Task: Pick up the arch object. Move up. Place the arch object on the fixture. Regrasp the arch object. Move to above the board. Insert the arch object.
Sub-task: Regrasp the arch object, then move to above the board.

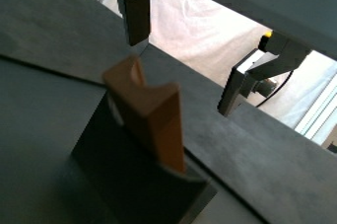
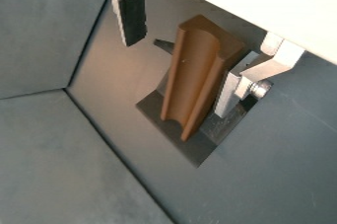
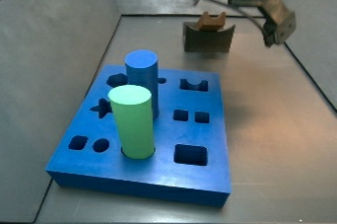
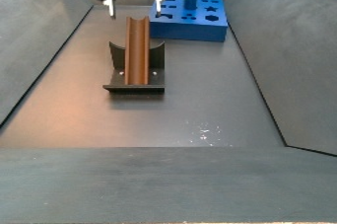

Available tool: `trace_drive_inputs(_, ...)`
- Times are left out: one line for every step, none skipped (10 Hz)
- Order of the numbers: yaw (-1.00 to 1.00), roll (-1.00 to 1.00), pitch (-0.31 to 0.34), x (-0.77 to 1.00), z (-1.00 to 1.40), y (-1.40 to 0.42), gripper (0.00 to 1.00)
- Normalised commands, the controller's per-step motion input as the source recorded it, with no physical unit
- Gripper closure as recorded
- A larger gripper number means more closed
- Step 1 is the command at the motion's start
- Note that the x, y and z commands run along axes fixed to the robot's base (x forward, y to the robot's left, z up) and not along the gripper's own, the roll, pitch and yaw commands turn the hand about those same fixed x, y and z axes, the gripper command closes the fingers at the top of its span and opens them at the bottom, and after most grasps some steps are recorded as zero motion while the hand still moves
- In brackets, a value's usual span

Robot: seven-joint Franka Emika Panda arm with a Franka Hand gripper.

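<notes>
The arch object [image 4: 136, 48], an orange-brown bar with a curved groove [image 2: 195, 75], rests on the dark fixture [image 4: 136, 82], whose notched top holds it in a side view [image 3: 208, 38]. My gripper [image 4: 134, 6] hangs open above the bar's far end, one finger on each side, touching nothing. In both wrist views the fingers [image 1: 136, 16] [image 2: 132, 16] stand wide apart with the bar [image 1: 148, 110] below the gap. The blue board [image 3: 145, 129] lies apart from the fixture, beyond the gripper [image 4: 198, 23].
A tall green cylinder [image 3: 130, 119] and a blue cylinder [image 3: 141, 70] stand in the board. Dark sloping walls [image 4: 53, 50] enclose the grey floor [image 4: 198, 119] on both sides. The fixture's base plate [image 2: 200, 147] lies flat on the floor.
</notes>
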Motion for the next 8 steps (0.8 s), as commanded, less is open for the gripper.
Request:
trace_drive_inputs(0.09,0.10,-0.018,0.14,-0.72,-0.03,0.00)
trace_drive_inputs(0.08,0.10,-0.026,0.11,-0.52,-0.03,0.00)
trace_drive_inputs(0.07,0.10,-0.027,0.10,-0.36,-0.03,0.00)
trace_drive_inputs(0.06,0.10,-0.026,0.10,-0.21,-0.03,0.00)
trace_drive_inputs(0.00,0.00,0.000,0.00,0.00,0.00,1.00)
trace_drive_inputs(0.19,0.28,0.076,-0.05,1.00,0.17,1.00)
trace_drive_inputs(0.18,0.23,0.057,-0.05,1.00,0.16,1.00)
trace_drive_inputs(0.17,0.18,0.038,-0.05,1.00,0.16,1.00)
